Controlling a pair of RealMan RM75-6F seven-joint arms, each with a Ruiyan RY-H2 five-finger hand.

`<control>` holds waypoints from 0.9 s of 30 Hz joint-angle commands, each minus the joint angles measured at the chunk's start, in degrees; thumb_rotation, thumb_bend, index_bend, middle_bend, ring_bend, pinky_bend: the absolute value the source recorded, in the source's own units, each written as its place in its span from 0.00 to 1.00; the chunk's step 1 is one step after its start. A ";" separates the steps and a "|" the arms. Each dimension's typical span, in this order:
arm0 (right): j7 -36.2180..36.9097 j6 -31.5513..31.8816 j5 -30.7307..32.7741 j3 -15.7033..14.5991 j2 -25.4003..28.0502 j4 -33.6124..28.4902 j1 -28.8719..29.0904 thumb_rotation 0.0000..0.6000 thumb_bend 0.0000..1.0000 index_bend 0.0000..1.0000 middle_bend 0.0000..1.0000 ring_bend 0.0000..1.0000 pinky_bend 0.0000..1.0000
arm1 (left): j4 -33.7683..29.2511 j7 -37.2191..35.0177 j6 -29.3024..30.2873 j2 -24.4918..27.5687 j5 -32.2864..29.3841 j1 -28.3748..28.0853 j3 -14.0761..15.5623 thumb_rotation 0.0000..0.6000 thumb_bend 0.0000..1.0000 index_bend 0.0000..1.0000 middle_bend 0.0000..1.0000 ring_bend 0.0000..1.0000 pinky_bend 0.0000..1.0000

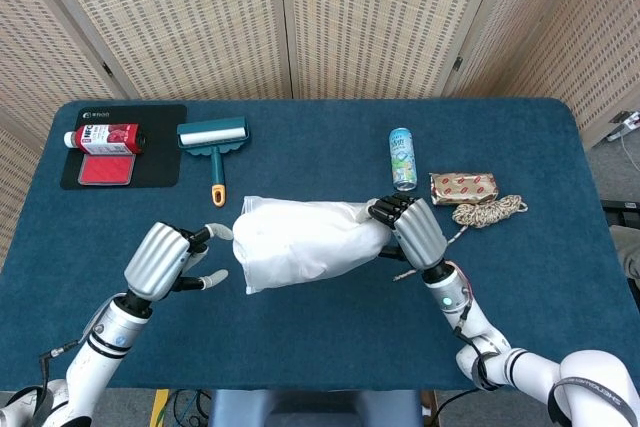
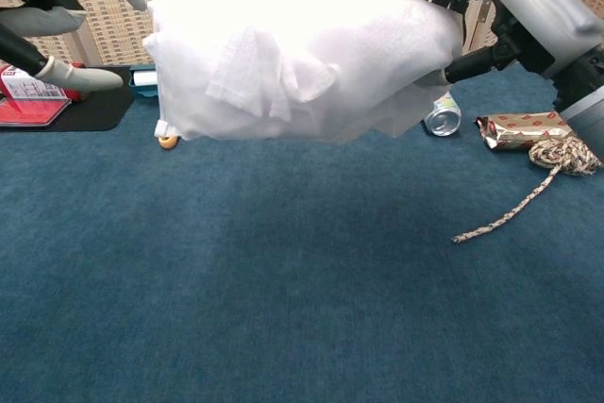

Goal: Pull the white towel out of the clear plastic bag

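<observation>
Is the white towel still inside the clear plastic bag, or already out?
Still inside: the white towel shows crumpled through the clear plastic bag.

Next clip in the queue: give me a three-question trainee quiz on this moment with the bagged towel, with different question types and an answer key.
1. True or false: the clear plastic bag with the white towel inside is resting flat on the blue table.
2. Which robot hand holds the bag? A) left robot hand B) right robot hand C) both
3. Fill in: the left robot hand is open, just short of the bag's ____ end.

Key
1. False: the chest view shows it held above the table.
2. B
3. left (the end away from the right robot hand)
</observation>
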 commanded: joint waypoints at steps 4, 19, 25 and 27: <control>0.07 0.38 -0.30 0.02 -0.69 0.67 0.58 1.00 0.54 0.60 0.65 0.63 0.69 | -0.73 -0.53 -0.96 -0.05 -0.68 -0.96 -0.14 1.00 0.07 0.41 1.00 0.91 0.98; 0.67 0.59 -0.73 -0.20 -2.57 2.07 2.07 1.00 0.54 0.60 0.65 0.63 0.69 | -3.59 -0.34 -3.86 0.52 -2.26 -3.03 0.18 1.00 0.06 0.43 1.00 0.91 0.99; 0.66 0.81 -0.80 -0.30 -2.65 1.98 2.33 1.00 0.54 0.60 0.65 0.63 0.69 | -3.68 -1.39 -4.27 0.24 -2.89 -3.58 0.17 1.00 0.06 0.46 1.00 0.92 0.99; 0.75 0.78 -0.73 -0.34 -2.70 1.95 2.37 1.00 0.54 0.60 0.65 0.63 0.69 | -3.78 -1.70 -4.32 0.09 -3.00 -3.69 0.25 1.00 0.07 0.48 1.00 0.92 0.99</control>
